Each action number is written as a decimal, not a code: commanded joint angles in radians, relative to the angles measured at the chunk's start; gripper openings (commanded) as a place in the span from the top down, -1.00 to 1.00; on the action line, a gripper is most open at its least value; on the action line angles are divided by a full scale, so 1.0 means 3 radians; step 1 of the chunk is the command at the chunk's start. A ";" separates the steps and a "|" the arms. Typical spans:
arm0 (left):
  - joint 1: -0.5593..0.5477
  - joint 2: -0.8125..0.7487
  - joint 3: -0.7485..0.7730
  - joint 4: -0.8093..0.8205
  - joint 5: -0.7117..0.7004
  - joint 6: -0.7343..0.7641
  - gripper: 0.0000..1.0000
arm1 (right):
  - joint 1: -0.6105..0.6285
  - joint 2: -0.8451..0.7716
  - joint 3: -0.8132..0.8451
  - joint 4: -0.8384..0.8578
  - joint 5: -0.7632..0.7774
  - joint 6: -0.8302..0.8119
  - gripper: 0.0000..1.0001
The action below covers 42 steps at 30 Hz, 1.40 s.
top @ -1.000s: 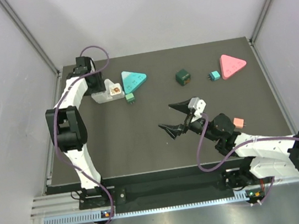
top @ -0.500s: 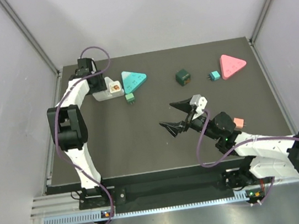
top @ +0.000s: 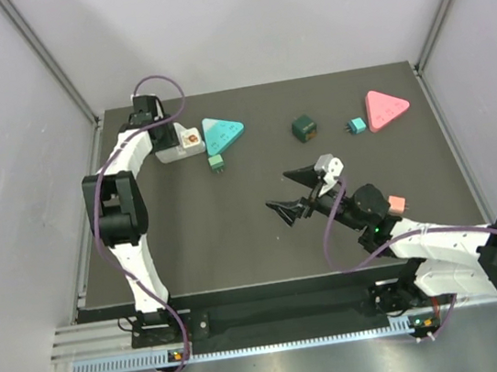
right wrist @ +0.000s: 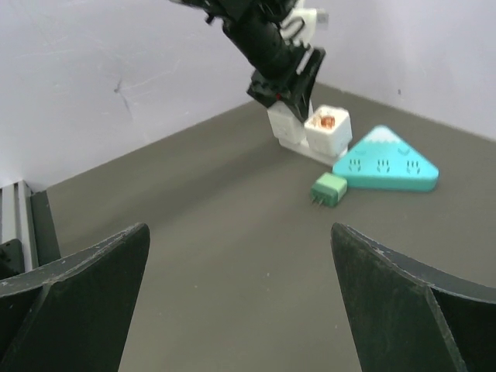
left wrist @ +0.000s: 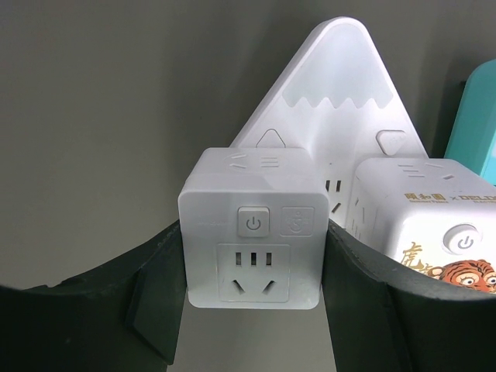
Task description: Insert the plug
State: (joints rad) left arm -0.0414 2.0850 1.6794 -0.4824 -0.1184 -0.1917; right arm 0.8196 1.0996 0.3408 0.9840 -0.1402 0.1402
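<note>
Soft, even light falls from above; shadows on my table (top: 237, 234) are faint. The white cube (left wrist: 252, 225) in my left hand (left wrist: 252, 263) reads crisp; my right hand (right wrist: 240, 232) shows dark, soft-edged fingers (right wrist: 77, 310) up close.

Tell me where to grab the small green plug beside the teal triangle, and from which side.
Take the green plug by the two flat side faces of its boxy body, coming down from above. Its prongs point roughly toward the near edge of the table, so keep that end free. The teal triangle crowds its far side.
</note>
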 commanded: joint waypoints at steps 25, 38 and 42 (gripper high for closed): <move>0.0112 -0.0722 0.0011 -0.1312 0.0170 -0.0174 -0.97 | -0.1279 -0.0055 0.1727 -0.4206 0.1229 0.1154 -0.99; -0.0945 -0.1969 -0.0785 -0.0673 0.0369 -0.0108 -0.67 | -0.2481 0.1580 0.3056 -0.4267 0.1479 0.1072 -0.95; -0.1283 -0.2123 -0.1031 -0.0463 0.0629 -0.0143 -0.65 | -0.2655 0.2158 0.3689 -0.4236 0.1669 0.0954 -0.96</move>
State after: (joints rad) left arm -0.4110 1.4738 1.4288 -0.7025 0.0174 -0.2398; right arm 0.0586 1.6672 1.3201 -0.2974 0.2909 0.4583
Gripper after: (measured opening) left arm 0.829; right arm 0.978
